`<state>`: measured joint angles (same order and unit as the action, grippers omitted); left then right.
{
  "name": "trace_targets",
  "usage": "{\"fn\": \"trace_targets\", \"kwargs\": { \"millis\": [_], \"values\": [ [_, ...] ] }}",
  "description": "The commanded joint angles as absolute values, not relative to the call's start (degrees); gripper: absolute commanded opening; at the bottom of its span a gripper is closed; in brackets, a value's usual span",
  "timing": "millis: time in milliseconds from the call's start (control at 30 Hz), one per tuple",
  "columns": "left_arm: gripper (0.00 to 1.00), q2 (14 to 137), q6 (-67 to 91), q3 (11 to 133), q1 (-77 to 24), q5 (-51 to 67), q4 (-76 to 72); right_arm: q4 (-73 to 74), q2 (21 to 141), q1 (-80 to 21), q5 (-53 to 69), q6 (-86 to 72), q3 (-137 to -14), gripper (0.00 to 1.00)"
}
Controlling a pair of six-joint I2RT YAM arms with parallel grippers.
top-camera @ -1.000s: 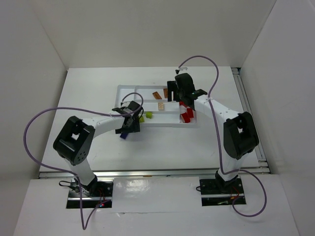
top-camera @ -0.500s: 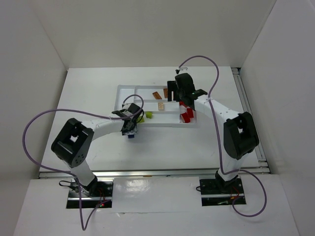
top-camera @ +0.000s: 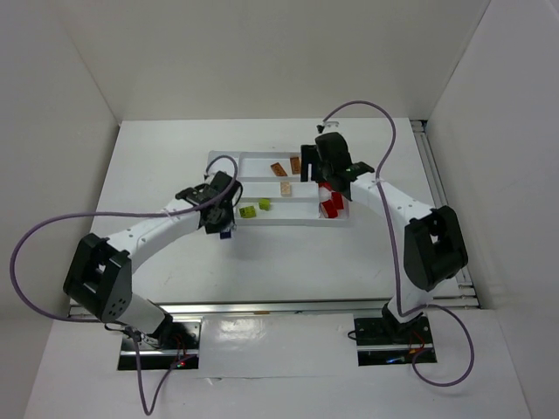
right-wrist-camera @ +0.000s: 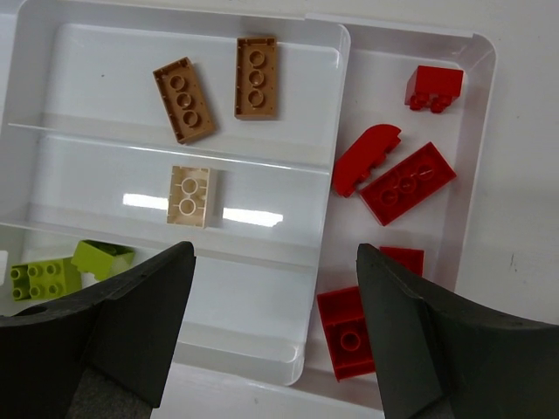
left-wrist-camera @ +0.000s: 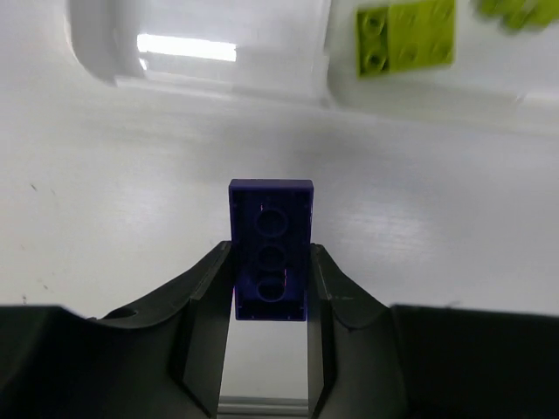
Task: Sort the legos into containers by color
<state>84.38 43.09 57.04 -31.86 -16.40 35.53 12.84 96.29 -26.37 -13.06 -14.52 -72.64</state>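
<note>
My left gripper (left-wrist-camera: 271, 255) is shut on a dark blue-purple lego (left-wrist-camera: 271, 244), gripping its long sides. In the top view that lego (top-camera: 225, 232) sits under the left gripper (top-camera: 218, 216), just in front of the near left corner of the white tray of containers (top-camera: 271, 223). My right gripper (right-wrist-camera: 275, 262) hangs open and empty over the tray (right-wrist-camera: 335, 175). Beneath it, several red legos (right-wrist-camera: 408, 182) lie in the sideways slot. Two orange-brown legos (right-wrist-camera: 183, 99) share the far slot, a tan lego (right-wrist-camera: 189, 195) has the middle one, and yellow-green legos (right-wrist-camera: 44, 278) the near one.
The left wrist view shows the tray's rounded near corner (left-wrist-camera: 113, 65) and a yellow-green lego (left-wrist-camera: 406, 35) inside it. White walls enclose the table on three sides. A purple cable (top-camera: 52, 223) loops off the left arm, and another (top-camera: 376, 118) arcs over the right arm.
My left gripper has shut on the dark blue-purple lego. Its arm has swung leftward, raising the gripper a little. The right arm has barely moved.
</note>
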Motion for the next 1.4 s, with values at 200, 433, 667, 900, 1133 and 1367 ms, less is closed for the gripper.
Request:
{"fn": "trace_targets", "kwargs": {
  "millis": [200, 433, 667, 900, 1133, 1367],
  "values": [
    [0.00, 98.1, 38.8, 79.4, -21.2, -20.1, 36.7, 14.7, 87.2, -23.6, -12.9, -19.5, -69.4, 0.85],
    [0.00, 114.6, 37.7, 95.0, -18.5, -19.8, 38.4, 16.6, 82.6, -23.6, -14.0, -19.5, -67.1, 0.86],
    [0.68, 116.2, 37.8, 95.6, -17.8, -20.7, 37.2, 18.5, 80.9, -23.6, -14.7, -20.1, -65.3, 1.00],
    [0.91, 107.7, 35.7, 95.1, -20.4, -20.9, 37.2, 22.2, 80.9, -23.6, -22.0, -25.2, -65.3, 1.00],
    [0.91, 88.7, 34.9, 86.4, -22.1, -18.4, 28.0, 26.4, 80.4, -23.6, -30.5, -27.0, -65.9, 1.00],
    [0.91, 77.8, 34.3, 75.3, -22.7, -16.4, 19.8, 27.0, 75.8, -24.1, -32.3, -28.3, -62.7, 1.00]
  ]
}}
